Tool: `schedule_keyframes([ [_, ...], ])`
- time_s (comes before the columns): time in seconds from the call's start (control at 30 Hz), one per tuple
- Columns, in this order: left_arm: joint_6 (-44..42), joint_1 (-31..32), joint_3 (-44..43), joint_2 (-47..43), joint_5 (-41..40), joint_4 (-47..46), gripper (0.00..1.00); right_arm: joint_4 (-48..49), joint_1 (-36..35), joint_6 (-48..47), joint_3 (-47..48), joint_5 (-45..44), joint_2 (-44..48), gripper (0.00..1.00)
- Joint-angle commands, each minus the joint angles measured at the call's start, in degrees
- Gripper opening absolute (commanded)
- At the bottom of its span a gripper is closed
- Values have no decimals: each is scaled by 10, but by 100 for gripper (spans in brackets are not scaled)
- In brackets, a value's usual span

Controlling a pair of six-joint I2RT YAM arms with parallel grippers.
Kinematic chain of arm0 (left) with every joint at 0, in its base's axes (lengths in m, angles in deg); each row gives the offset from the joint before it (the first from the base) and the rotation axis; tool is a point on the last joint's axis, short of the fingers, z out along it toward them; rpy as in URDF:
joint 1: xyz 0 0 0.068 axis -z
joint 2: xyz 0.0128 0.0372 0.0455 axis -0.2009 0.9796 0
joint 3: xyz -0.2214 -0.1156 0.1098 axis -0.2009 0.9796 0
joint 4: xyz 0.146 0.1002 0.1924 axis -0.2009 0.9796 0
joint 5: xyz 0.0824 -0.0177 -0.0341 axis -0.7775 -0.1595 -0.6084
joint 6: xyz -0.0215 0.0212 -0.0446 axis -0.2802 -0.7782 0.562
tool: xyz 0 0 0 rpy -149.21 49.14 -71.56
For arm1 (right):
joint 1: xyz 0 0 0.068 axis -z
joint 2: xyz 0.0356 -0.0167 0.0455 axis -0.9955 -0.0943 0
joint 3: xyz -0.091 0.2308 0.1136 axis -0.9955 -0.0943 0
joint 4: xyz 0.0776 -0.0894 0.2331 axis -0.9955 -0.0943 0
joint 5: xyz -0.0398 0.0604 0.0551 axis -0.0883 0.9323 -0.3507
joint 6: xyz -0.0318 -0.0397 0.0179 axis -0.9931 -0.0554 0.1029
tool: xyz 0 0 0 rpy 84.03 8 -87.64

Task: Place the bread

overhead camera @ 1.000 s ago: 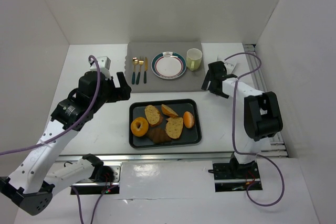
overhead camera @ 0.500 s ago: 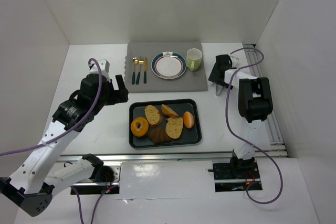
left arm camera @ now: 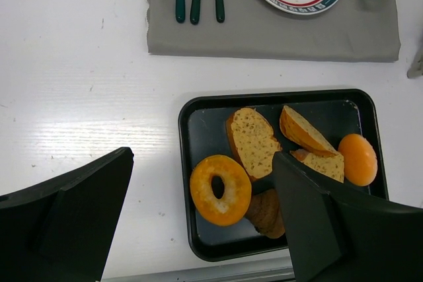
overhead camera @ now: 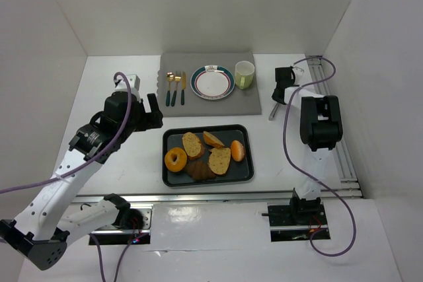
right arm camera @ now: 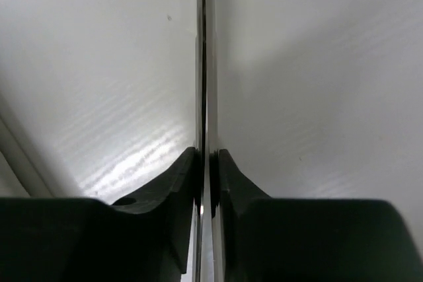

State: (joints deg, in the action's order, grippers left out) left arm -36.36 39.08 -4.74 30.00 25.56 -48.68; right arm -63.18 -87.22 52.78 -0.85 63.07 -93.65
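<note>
Item: bread, six pieces, all on a black tray (overhead camera: 246, 174) at the near centre of the white table (overhead camera: 132, 64).
- Bagel (overhead camera: 175, 159): golden ring, left side of tray.
- Slices: three, tan with brown crust; one (overhead camera: 192, 144) just right of the bagel, one (overhead camera: 213, 139) at the far middle, one (overhead camera: 219, 160) in the centre, touching each other.
- Roll (overhead camera: 237, 150): small orange oval, right side of tray, beside the centre slice.
- Croissant (overhead camera: 200, 172): dark brown, near edge, partly under the bagel and the centre slice.

Setting: grey mat (overhead camera: 198, 107) beyond the tray, carrying three pieces of cutlery (overhead camera: 175, 88) on its left, a rimmed plate (overhead camera: 193, 82) in the middle and a pale green cup (overhead camera: 244, 74) on its right.

Left gripper (overhead camera: 156, 110): fingers wide apart, holding nothing, raised over the table just left of the tray's far corner; its camera looked down on the tray.

Right gripper (right arm camera: 206, 160): at the far right of the table, right of the cup, fingers pressed together on a thin metal tool (right arm camera: 202, 64) of two flat strips. The tool's free end pointed near and left, lying beside the mat's right edge. Well apart from the bread.
</note>
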Motion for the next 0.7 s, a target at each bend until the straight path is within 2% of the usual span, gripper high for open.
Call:
schedule_keyframes([
  [0.0,0,-3,-7,-3,3,-24,100,-5,-12,10,-32,-27,72,21],
  [0.13,10,-3,-1,-3,19,-30,100,-37,-25,10,-86,-15,197,13],
  [0.23,17,-9,6,-3,25,-36,100,-66,-25,23,-143,93,304,13],
  [0.3,23,-9,12,-3,25,-44,100,-97,-49,23,-195,135,366,13],
  [0.33,23,-15,12,2,25,-44,100,-114,-61,29,-210,149,427,13],
  [0.47,23,-25,0,23,41,-44,100,-241,-128,36,-249,182,559,18],
  [0.5,23,-30,-6,32,41,-44,100,-299,-154,42,-256,189,581,20],
  [0.6,23,-36,-11,44,46,-49,100,-390,-190,70,-251,207,652,29],
  [0.67,17,-36,-11,44,46,-54,100,-473,-214,89,-224,212,686,30],
])
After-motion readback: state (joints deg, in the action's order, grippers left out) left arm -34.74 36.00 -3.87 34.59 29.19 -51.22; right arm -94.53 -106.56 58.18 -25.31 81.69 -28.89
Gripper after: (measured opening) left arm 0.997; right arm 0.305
